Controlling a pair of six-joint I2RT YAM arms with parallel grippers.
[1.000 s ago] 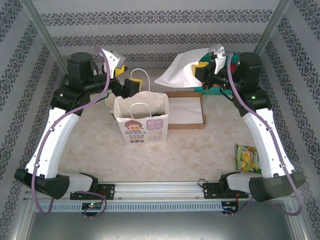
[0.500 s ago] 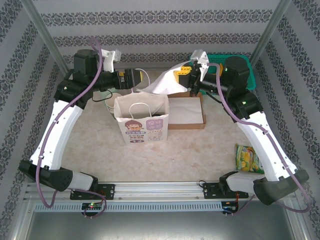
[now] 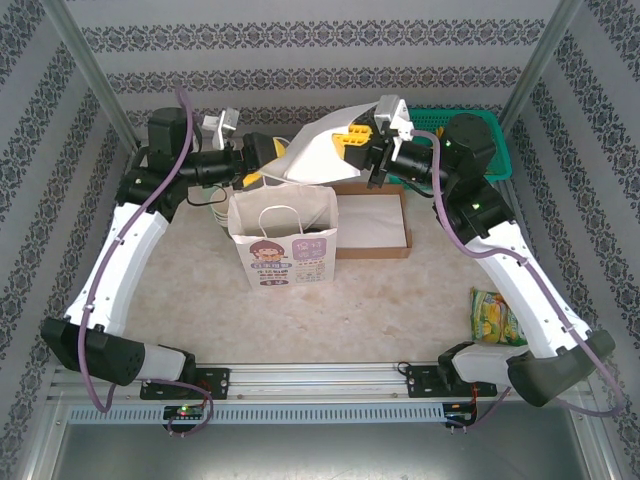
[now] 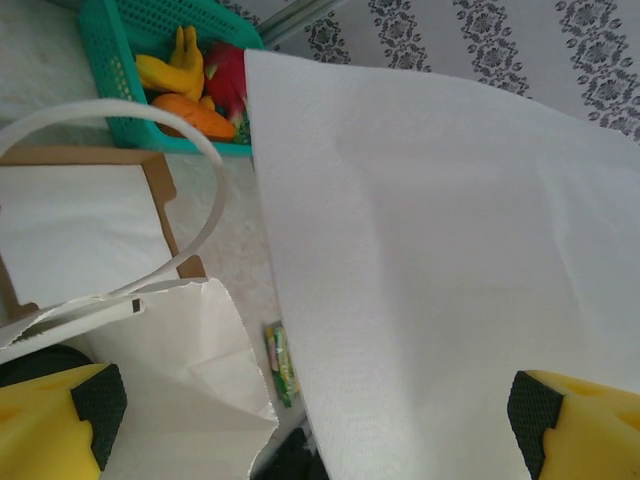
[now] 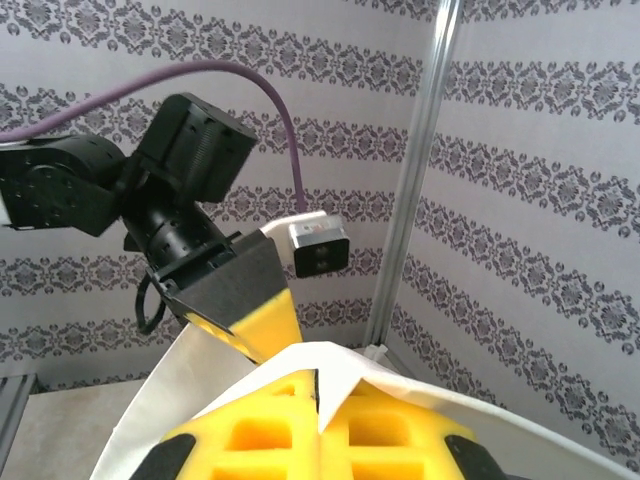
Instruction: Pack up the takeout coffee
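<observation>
The takeout coffee cup is hidden or out of view. The paper bag (image 3: 283,245) with a cartoon print stands open at the table's middle, and its rim (image 4: 170,380) and handle show in the left wrist view. My right gripper (image 3: 357,141) is shut on a corner of a white paper sheet (image 3: 318,156), which hangs above the bag's back edge. The pinched corner (image 5: 345,385) sits between the yellow pads. My left gripper (image 3: 260,166) is wide open at the sheet's left end. The sheet (image 4: 430,270) lies between its fingers (image 4: 65,420), with no contact visible.
A brown cardboard tray (image 3: 385,248) with a white lining lies right of the bag. A teal basket (image 3: 488,128) of toy fruit (image 4: 180,85) stands at the back right. A green-yellow snack packet (image 3: 495,318) lies near the right arm's base.
My right gripper has carried the white sheet left, over the bag's back edge. My left gripper has turned to face the sheet's left end.
</observation>
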